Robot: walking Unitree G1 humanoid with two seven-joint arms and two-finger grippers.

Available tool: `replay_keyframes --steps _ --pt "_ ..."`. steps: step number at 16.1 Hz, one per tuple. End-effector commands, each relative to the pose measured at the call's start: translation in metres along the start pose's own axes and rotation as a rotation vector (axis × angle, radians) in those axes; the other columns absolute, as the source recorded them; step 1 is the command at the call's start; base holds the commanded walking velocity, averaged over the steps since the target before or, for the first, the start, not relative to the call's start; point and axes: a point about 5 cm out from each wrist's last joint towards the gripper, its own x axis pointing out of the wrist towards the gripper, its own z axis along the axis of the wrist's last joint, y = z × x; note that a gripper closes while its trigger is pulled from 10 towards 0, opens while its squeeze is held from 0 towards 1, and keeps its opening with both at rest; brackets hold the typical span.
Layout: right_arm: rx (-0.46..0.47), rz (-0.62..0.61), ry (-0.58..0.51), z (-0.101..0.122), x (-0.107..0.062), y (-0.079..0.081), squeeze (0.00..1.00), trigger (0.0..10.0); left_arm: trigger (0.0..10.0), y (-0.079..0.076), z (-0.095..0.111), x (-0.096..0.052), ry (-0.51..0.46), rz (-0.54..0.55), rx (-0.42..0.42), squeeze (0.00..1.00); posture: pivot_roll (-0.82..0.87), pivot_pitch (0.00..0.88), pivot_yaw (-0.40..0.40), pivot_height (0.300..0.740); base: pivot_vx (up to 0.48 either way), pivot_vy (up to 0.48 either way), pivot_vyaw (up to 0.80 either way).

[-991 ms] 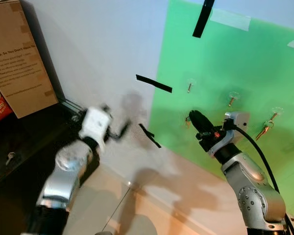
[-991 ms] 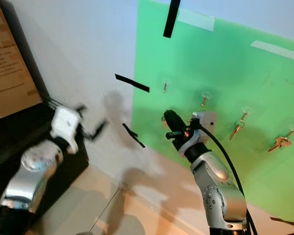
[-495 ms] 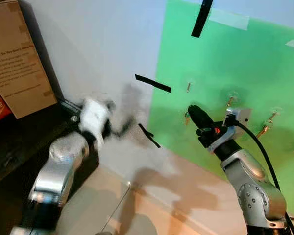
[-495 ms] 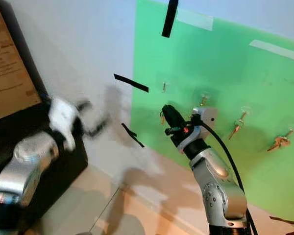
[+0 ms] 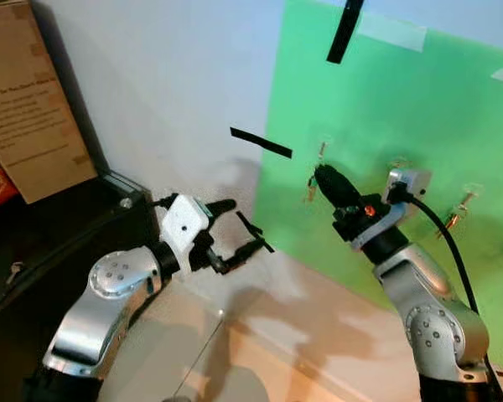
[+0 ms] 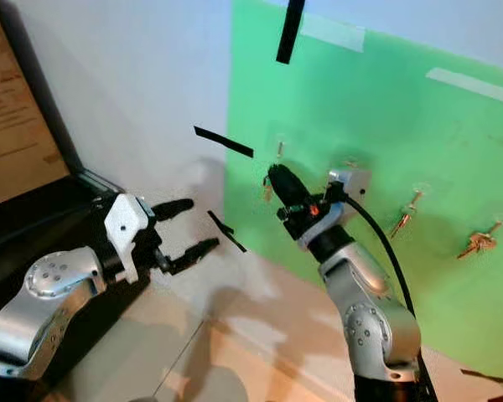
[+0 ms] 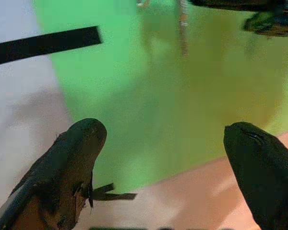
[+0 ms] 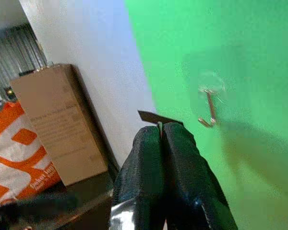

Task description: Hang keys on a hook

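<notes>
1. Eye views: the right claw (image 5: 323, 177), fingers pressed together, pinches the keys (image 5: 311, 190), which dangle just below the leftmost hook (image 5: 323, 149) on the green board (image 5: 419, 109).
2. Left wrist view: the left claw (image 7: 165, 139) is spread wide, facing the board, well left of the hook.
3. Right wrist view: the hook (image 8: 209, 106) sits just beyond the closed fingers (image 8: 149, 163); a cardboard box (image 8: 57, 120) stands far left.

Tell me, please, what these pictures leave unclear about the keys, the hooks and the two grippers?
- Key in the right gripper: small and partly hidden by the shut fingers in the eye views; in the right wrist view just a sliver at the fingertips.
- Nearest hook: whether the key has reached it is unclear.
- Hooks at the right edge: the hanging keys are too small to count.
- Left gripper: open, holding nothing; its purpose is unclear.
</notes>
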Motion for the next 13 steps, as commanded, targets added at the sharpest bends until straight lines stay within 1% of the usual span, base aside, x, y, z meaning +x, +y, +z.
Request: replay_keyframes --steps 1,5,8,13 --pt "0.002 0.014 -0.017 0.0064 0.0022 0.0024 0.00 10.0 10.0 -0.0021 0.0025 0.0002 -0.003 -0.016 0.002 0.11 0.04 0.000 -0.074 0.740 0.000 0.000 0.00" --pt "0.019 0.064 0.004 0.0037 0.0050 0.0098 0.00 10.0 10.0 -0.0019 0.0014 -0.0015 0.016 -0.020 0.009 0.11 0.05 0.000 -0.073 0.740 0.000 0.000 0.00" --pt "0.037 -0.008 -0.032 0.0068 0.0093 0.0032 0.00 10.0 10.0 -0.0022 0.0020 -0.0010 0.018 -0.025 0.013 0.11 0.05 0.000 -0.075 0.740 0.000 0.000 0.00" --pt "0.047 -0.003 -0.015 0.0040 0.0112 0.0032 0.00 10.0 10.0 -0.0025 0.0027 0.0000 0.016 -0.027 0.014 0.11 0.05 0.000 -0.078 0.740 0.000 0.000 0.00"
